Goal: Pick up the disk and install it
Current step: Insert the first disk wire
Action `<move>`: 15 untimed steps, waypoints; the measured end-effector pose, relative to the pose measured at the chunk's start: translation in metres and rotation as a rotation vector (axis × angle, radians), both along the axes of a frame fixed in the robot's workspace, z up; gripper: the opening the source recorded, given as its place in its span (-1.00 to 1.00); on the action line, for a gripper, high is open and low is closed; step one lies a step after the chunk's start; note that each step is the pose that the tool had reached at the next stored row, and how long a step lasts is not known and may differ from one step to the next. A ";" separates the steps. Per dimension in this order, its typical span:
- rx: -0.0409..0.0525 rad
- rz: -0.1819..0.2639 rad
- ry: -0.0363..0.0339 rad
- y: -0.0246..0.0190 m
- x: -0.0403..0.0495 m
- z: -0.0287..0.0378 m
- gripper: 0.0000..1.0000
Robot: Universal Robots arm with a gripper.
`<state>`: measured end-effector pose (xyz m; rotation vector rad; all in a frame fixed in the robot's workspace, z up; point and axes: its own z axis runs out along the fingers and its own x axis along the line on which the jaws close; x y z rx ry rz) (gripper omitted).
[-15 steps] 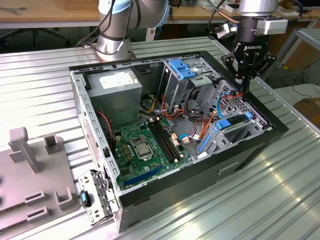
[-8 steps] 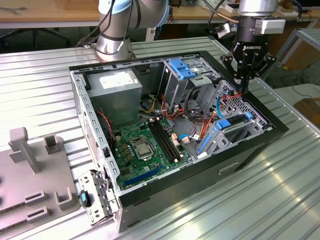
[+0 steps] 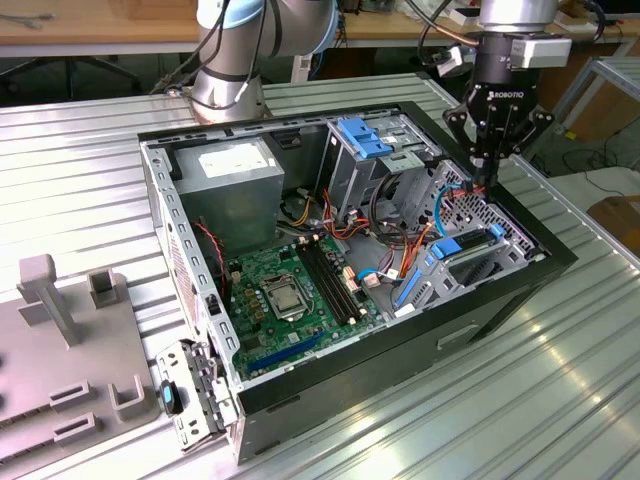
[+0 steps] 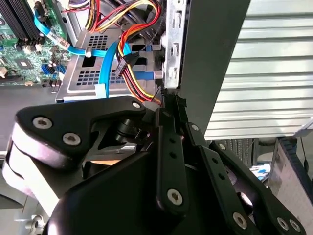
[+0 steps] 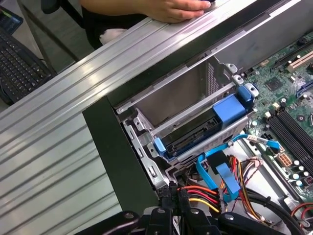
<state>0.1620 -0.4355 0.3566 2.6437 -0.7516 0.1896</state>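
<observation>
The disk (image 5: 193,136) lies slid into a metal bay at the case's edge, its dark narrow side showing between the blue bracket ends (image 5: 227,110). In the exterior view the same blue bracket (image 3: 449,246) lies at the right end of the open computer case (image 3: 330,375). My gripper (image 3: 481,183) hangs over that end, just above the bay. Its black fingertips (image 4: 168,105) are closed on something small and dark, next to a bundle of red, yellow and black wires (image 5: 200,195) and a blue ribbon cable (image 5: 220,174).
The grey power-supply box (image 3: 235,170) and a second bay with blue tabs (image 3: 365,140) sit at the back of the case, and the green motherboard (image 3: 285,290) lies in the middle. A person's hand (image 5: 171,9) rests on the ribbed table beyond the case, beside a keyboard (image 5: 19,63).
</observation>
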 end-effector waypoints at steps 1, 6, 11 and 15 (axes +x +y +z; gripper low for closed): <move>0.0002 -0.003 -0.0026 0.0000 0.0000 0.0048 -0.67; 0.0000 -0.063 -0.0076 0.0000 0.0001 0.0077 -0.67; 0.0023 -0.132 -0.0089 0.0000 0.0033 0.0056 -0.67; 0.0036 -0.159 -0.0097 0.0001 0.0067 0.0053 -0.67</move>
